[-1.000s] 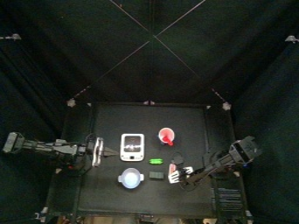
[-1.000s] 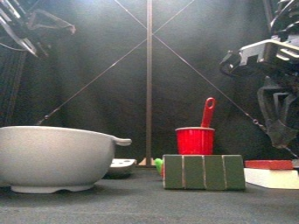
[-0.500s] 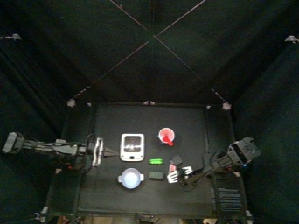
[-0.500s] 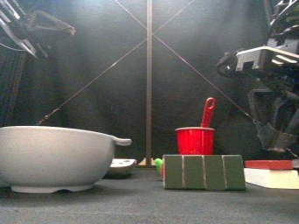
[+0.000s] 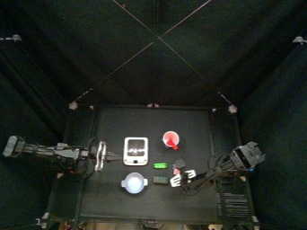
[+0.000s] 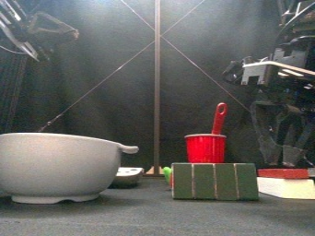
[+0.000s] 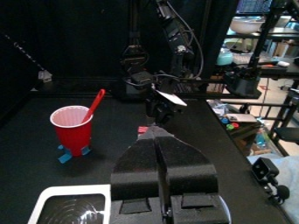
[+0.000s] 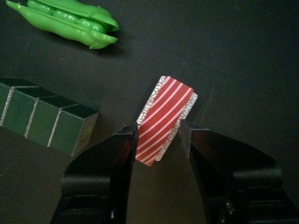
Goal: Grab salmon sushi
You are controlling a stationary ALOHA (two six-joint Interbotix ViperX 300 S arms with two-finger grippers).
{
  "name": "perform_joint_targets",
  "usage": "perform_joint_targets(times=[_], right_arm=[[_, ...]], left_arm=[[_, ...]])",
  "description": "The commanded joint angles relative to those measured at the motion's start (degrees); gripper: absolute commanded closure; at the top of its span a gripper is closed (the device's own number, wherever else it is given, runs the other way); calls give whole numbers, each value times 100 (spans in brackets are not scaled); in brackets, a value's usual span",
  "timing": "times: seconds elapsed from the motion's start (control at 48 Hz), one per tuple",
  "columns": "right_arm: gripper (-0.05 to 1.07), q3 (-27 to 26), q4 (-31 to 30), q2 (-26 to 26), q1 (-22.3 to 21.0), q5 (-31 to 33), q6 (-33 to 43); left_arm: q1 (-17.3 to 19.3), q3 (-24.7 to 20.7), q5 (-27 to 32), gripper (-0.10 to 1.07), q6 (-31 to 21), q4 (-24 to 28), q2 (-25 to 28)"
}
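Note:
The salmon sushi (image 8: 166, 116) is a small oblong block with red and white stripes, lying on the black table. My right gripper (image 8: 162, 133) is open and straddles its near end, one jaw on each side, close to it. In the top view the right gripper (image 5: 188, 176) is at the table's front right. In the front view it hangs (image 6: 286, 155) just above the sushi (image 6: 285, 173). My left gripper (image 7: 163, 162) is shut and empty, resting over the table's left side (image 5: 103, 154).
A green pea pod (image 8: 73, 24) and a row of dark green blocks (image 8: 41, 112) lie near the sushi. A red cup with a spoon (image 6: 207, 146) stands mid-table, a white bowl (image 6: 55, 164) at the front left, and a white flat device (image 5: 135, 150) beside the left gripper.
My right gripper has come down lower over the sushi. The left arm has not moved.

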Motion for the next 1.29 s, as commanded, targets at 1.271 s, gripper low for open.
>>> perform_joint_targets(times=[1.271], right_arm=[[42, -70, 105, 132, -167, -220, -35]], left_arm=[[0, -79, 62, 101, 9, -9, 26]])
